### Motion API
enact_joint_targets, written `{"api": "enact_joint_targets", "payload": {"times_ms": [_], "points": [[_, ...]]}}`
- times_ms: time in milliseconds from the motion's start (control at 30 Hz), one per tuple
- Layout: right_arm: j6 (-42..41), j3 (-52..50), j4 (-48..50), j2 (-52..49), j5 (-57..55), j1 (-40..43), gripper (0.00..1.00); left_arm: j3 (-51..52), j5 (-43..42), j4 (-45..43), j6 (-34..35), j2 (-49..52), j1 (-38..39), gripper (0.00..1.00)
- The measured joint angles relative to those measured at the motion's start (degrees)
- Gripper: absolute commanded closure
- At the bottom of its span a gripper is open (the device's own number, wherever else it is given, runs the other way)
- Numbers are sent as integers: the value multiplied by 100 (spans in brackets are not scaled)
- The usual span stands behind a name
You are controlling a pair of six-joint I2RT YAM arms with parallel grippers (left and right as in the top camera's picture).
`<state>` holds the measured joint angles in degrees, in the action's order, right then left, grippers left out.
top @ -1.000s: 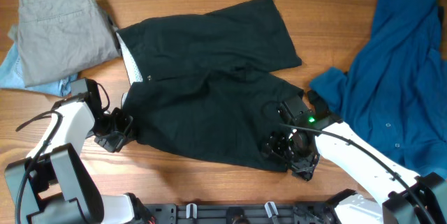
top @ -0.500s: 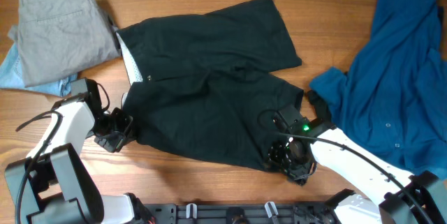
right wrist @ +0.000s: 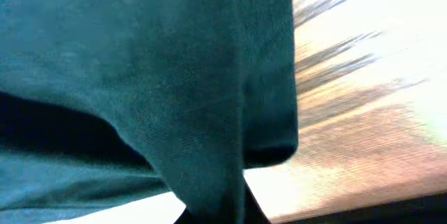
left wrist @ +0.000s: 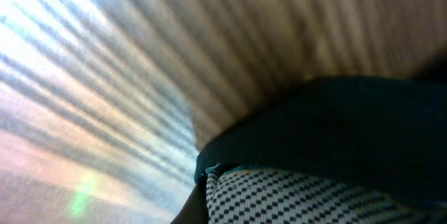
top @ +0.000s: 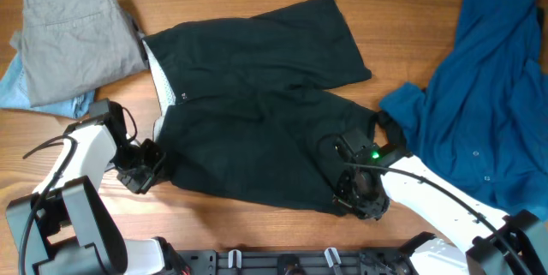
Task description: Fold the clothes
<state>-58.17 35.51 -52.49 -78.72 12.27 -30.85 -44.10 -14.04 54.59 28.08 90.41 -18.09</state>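
The clothes in play are black shorts point(top: 257, 112), spread flat mid-table with the whitish dotted waistband lining point(top: 159, 78) showing at the left. My left gripper point(top: 147, 168) is shut on the near-left waistband corner. In the left wrist view the dotted lining point(left wrist: 314, 196) and black cloth point(left wrist: 349, 119) fill the lower right. My right gripper point(top: 353, 198) is shut on the near-right leg hem. In the right wrist view a pinched fold of dark cloth point(right wrist: 209, 112) runs down into the jaws. The fingers themselves are hidden by fabric.
A folded grey garment point(top: 77, 26) lies at the back left on top of a light blue one point(top: 26, 91). A crumpled blue shirt point(top: 488, 95) covers the right side, close to the right arm. The wooden table point(top: 402, 18) ends at a black rail point(top: 282, 262) in front.
The right gripper closed on the leg hem. The left gripper edged slightly nearer, keeping its hold, and the near edge of the shorts shifted a little.
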Motion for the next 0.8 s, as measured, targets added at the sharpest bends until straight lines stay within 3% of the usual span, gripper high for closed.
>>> {"api": "enact_joint_targets", "payload": {"times_ms": [167,500,800], "points": [[437,1104,-647,122,-332,352,96,-164,0,597,-310,-376,0,96],[1397,3497,-1878,356,-680,1617,96,-1325,-273,1316,-479,-2564,74,96],[1950,4599,-2308,1233,-911,2033,96,-2017,-739,2332,-509,-3515,122,96]]}}
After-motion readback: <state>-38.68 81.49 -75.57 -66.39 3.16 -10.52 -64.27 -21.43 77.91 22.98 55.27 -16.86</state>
